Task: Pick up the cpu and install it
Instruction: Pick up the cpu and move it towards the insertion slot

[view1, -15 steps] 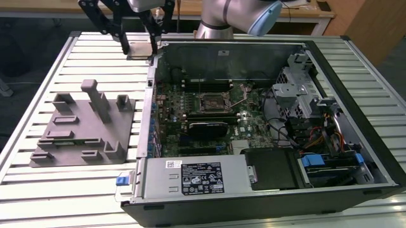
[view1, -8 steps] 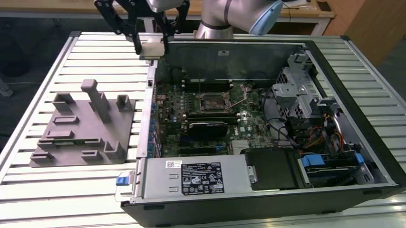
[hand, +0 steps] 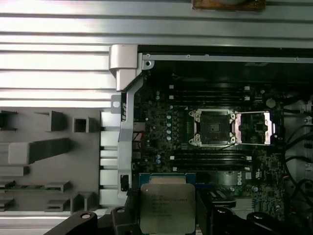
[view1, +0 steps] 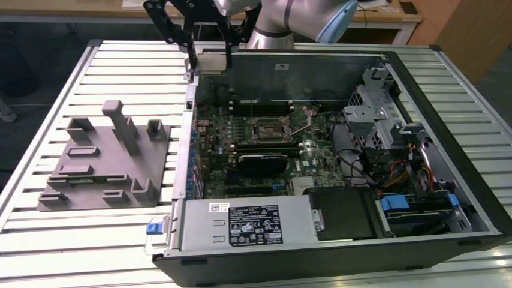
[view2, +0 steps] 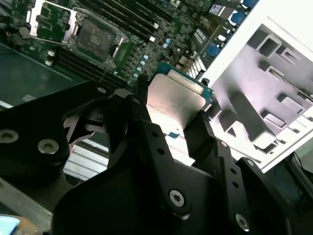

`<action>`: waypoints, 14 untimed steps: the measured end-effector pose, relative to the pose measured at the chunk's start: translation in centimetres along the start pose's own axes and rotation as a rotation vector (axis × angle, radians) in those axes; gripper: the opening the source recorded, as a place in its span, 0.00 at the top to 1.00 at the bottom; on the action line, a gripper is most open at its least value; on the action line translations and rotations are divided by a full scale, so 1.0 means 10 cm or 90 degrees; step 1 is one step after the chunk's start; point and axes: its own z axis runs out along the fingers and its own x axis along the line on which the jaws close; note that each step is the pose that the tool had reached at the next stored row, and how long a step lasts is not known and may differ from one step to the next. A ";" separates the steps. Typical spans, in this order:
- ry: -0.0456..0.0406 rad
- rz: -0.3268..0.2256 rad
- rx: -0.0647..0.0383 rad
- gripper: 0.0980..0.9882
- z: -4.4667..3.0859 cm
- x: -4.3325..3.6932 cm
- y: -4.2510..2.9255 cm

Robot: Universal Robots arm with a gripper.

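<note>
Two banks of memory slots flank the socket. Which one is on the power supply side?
The bank between the cpu socket and the black heatsink block; the other bank lies on the socket's opposite side.

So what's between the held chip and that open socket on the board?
In the first wrist view, long black slots cross the board between the cpu and the socket.

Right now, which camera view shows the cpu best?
The first wrist view: the cpu faces the camera, its metal top plate unobstructed, gripped by the claw. The second wrist view shows it tilted, edges hidden by fingers. The exterior view shows a small pale square near the case's rim.
</note>
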 end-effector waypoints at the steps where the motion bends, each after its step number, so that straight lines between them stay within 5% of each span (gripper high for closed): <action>1: 0.0001 0.000 0.000 0.50 0.001 -0.040 0.000; 14: 0.0044 0.000 0.000 0.50 0.030 -0.603 0.004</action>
